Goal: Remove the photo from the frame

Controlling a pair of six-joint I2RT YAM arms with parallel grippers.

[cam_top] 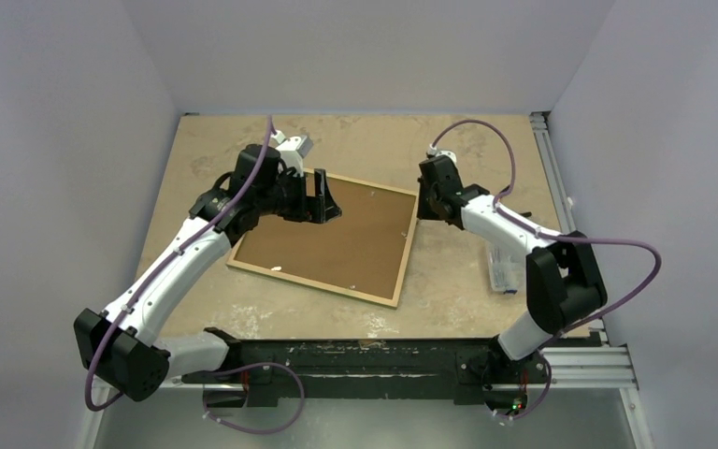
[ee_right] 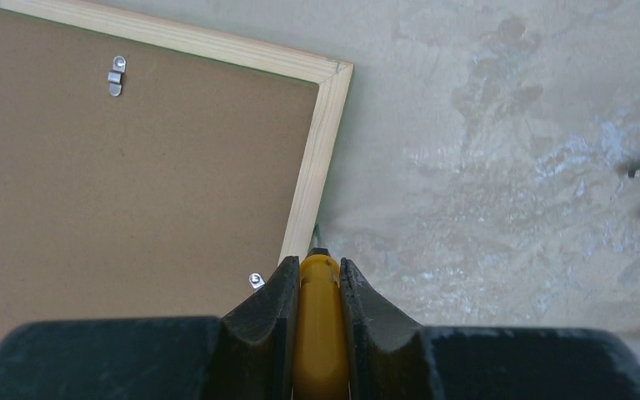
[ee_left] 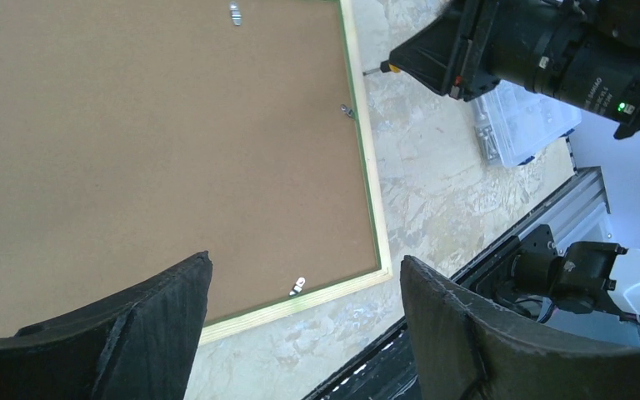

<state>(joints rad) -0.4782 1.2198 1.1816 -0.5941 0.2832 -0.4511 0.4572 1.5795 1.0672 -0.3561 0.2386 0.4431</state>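
Observation:
The frame (cam_top: 408, 251) lies face down in the middle of the table, its light wood back edge up. The photo's brown fibreboard back (cam_top: 337, 238) fills it, and the printed side is hidden. Small metal clips (ee_left: 298, 286) sit along the board's edges. My left gripper (cam_top: 325, 198) hovers open over the board's far left part, with nothing between its fingers (ee_left: 304, 258). My right gripper (ee_right: 318, 265) is shut on a yellow-handled tool (ee_right: 318, 333). The tool's dark tip points at the frame's right edge (ee_right: 312, 175), close to a clip (ee_right: 256, 280).
A small clear plastic box (cam_top: 503, 271) lies on the table to the right of the frame, beside the right arm. Grey walls close in the table on three sides. A black rail with the arm bases (cam_top: 374, 360) runs along the near edge.

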